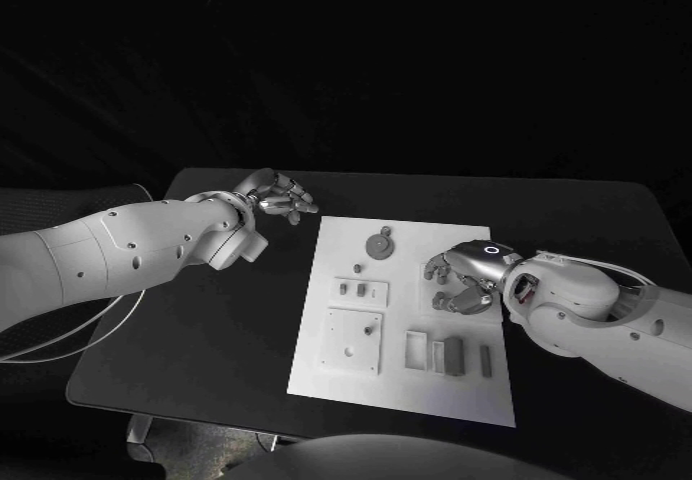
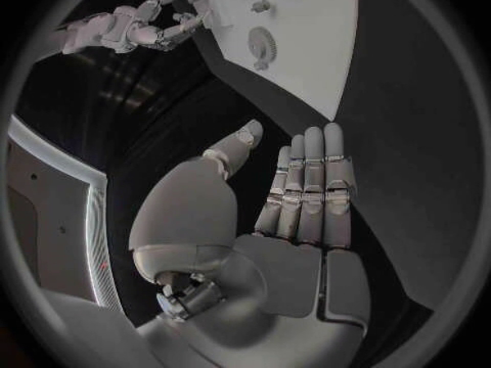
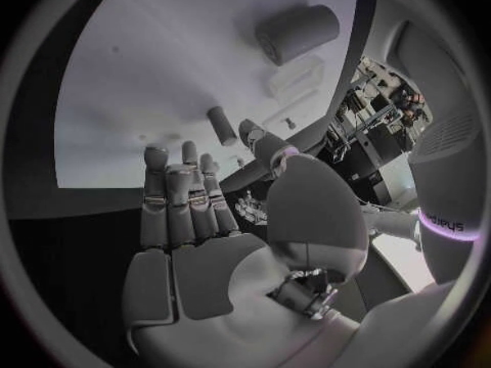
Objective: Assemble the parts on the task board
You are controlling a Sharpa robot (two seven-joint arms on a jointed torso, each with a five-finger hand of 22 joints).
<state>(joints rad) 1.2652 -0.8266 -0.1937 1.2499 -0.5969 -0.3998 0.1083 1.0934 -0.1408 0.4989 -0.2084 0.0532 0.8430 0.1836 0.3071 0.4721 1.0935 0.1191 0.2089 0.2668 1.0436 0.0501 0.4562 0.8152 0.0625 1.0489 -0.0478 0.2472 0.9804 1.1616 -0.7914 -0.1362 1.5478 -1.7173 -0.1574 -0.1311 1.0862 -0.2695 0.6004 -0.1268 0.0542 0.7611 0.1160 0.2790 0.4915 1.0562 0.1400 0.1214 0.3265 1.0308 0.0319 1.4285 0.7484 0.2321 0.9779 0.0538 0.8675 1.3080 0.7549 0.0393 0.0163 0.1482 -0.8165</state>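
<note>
The white task board [image 1: 411, 395] lies in the middle of the black table. Grey parts sit on it: a round toothed disc [image 1: 379, 246], a small block with pegs [image 1: 361, 291], a square plate [image 1: 353, 340] and open trays and round bars lying flat. My right hand [image 1: 464, 276] hovers over the board's right side, fingers apart and holding nothing. In the right wrist view a small grey peg [image 3: 221, 125] lies on the board [image 3: 154, 82] just beyond its fingertips [image 3: 155, 159]. My left hand [image 1: 274, 195] is off the board's far left corner, flat and empty [image 2: 302, 188].
Black table [image 1: 216, 330] stretches to the left of the board and behind it. A thick round grey part [image 3: 297, 33] lies farther out on the board in the right wrist view. The left wrist view shows the disc [image 2: 263, 47] and my right hand [image 2: 133, 24].
</note>
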